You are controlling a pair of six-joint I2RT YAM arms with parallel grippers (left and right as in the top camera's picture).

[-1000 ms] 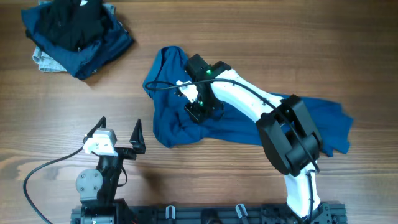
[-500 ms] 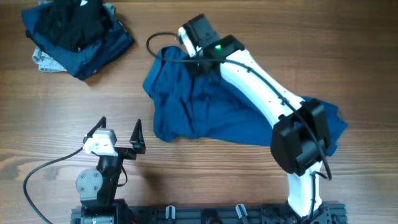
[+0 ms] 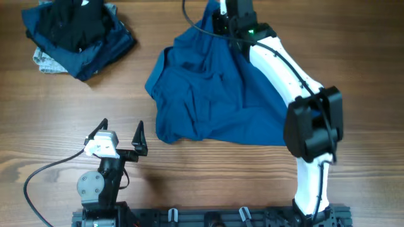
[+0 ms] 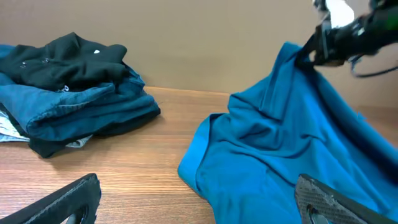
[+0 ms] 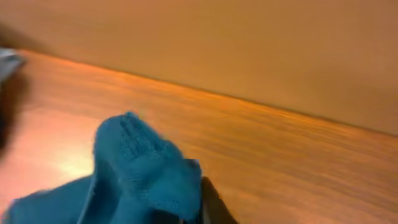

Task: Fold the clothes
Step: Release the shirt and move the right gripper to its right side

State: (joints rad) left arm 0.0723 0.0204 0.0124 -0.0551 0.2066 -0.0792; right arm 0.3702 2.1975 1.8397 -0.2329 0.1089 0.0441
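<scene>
Wooden table [image 3: 369, 38], brown grain, fills the overhead view. Plain wall behind it in both wrist views.

Blue shirt [image 3: 214, 94]: biggest item, mid-table and right of centre. Plain mid-blue, soft and crumpled. It lies spread in a rough fan, broad at the near side and narrowing toward the far edge. The left edge is rolled over into a thick fold, and creases run through the middle. The far corner is pulled up off the table into a peak. Buttons too small to make out.

Right arm [image 3: 278, 57]: white links with black joints, reaching over the shirt's right side to the far edge of the table.

Heap of clothes [image 3: 76, 34]: far-left corner, well apart from the shirt. A black piece on top, navy pieces folded under it, a pale patterned piece [image 3: 44, 61] showing at the near-left edge.

Left gripper [image 3: 122, 124]: near-left, over bare wood, jaws spread wide, nothing between them, not touching the shirt.

Right gripper [image 3: 216, 20]: at the shirt's far corner, jaws pinched nearly closed on bunched blue fabric. The right wrist view shows the cloth wadded against a finger.
</scene>
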